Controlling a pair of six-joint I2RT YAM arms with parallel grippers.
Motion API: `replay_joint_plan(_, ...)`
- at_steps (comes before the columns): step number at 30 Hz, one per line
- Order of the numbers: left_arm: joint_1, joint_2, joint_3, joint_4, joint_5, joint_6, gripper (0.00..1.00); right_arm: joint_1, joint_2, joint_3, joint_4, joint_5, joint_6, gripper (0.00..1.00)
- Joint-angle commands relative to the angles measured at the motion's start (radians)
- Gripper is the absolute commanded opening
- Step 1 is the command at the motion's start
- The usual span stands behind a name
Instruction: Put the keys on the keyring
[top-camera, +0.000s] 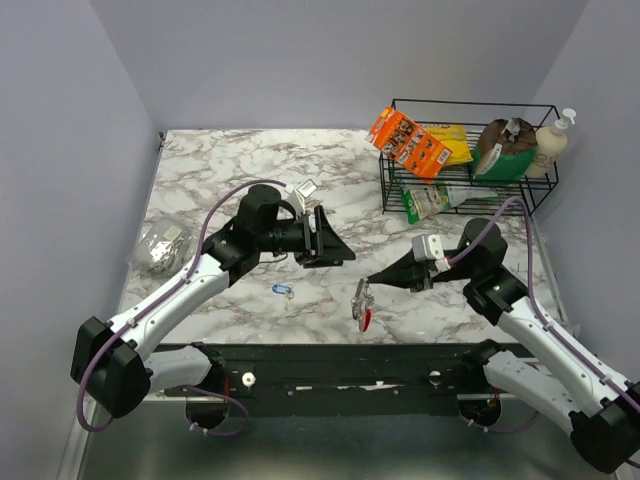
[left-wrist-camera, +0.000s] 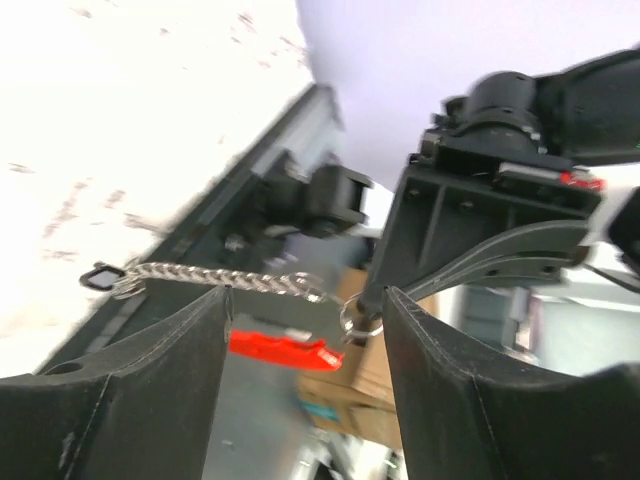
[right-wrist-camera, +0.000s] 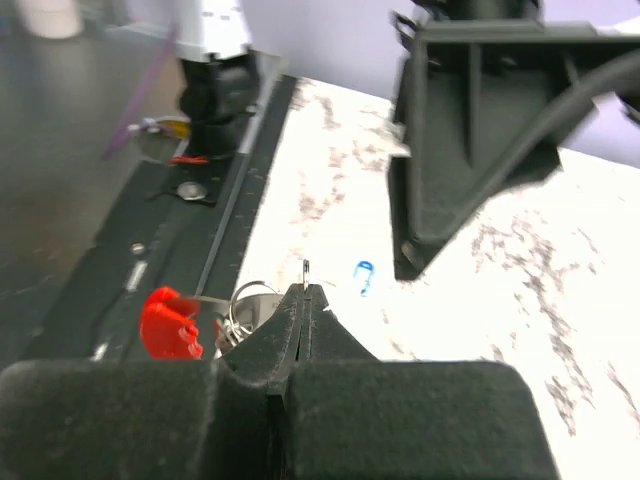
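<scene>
The keyring hangs from my right gripper, which is shut on its split ring well above the table. In the right wrist view the shut gripper pinches the ring, and the red piece hangs to the left. The blue-headed key lies on the marble, also in the right wrist view. My left gripper is open and empty, above and behind the key. In its own view it looks at the chain and the red piece. No other key shows.
A crumpled foil lump sits at the table's left. A black wire rack with snack packs and a bottle stands at the back right. A small white object is part of the left arm. The black base rail runs along the front.
</scene>
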Motion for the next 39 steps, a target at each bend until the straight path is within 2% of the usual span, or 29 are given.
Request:
replay_joint_plan(1,0.030,-0.021,0.061,-0.273,-0.105,0.206,0.70,-0.004,0.047,0.001,0.186,0.165,0.075,0.00)
replay_joint_plan(5,0.041,-0.018,0.055,-0.273,-0.105,0.210,0.71,-0.002,0.115,-0.002,0.317,0.150,0.133,0.01)
replay_joint_plan(7,0.041,-0.015,0.051,-0.270,-0.108,0.212,0.71,-0.001,0.133,-0.032,0.320,0.156,0.141,0.01)
replay_joint_plan(11,0.043,-0.024,0.046,-0.276,-0.128,0.224,0.71,-0.002,0.146,-0.170,0.364,0.257,0.178,0.00)
replay_joint_plan(15,0.046,-0.021,0.060,-0.307,-0.157,0.259,0.72,-0.002,0.100,-0.299,0.391,0.502,0.314,0.00)
replay_joint_plan(21,0.044,0.011,0.066,-0.298,-0.180,0.295,0.73,-0.002,-0.066,-0.447,0.375,0.819,0.493,0.00)
replay_joint_plan(28,0.044,0.078,0.071,-0.236,-0.220,0.313,0.73,-0.002,-0.213,-0.510,0.268,1.068,0.595,0.03)
replay_joint_plan(29,0.044,0.089,0.075,-0.232,-0.225,0.318,0.73,-0.002,-0.221,-0.511,0.259,1.079,0.604,0.07)
replay_joint_plan(32,0.044,0.144,0.101,-0.235,-0.243,0.336,0.73,-0.002,-0.236,-0.473,0.179,1.217,0.711,0.47)
replay_joint_plan(33,0.043,0.175,0.107,-0.241,-0.249,0.344,0.74,-0.002,-0.232,-0.465,0.168,1.258,0.742,0.66)
replay_joint_plan(36,0.035,0.241,0.143,-0.256,-0.278,0.373,0.73,-0.002,-0.201,-0.444,0.130,1.305,0.774,0.85)
replay_joint_plan(39,0.011,0.316,0.190,-0.282,-0.321,0.414,0.73,-0.002,-0.175,-0.413,0.075,1.326,0.817,0.92)
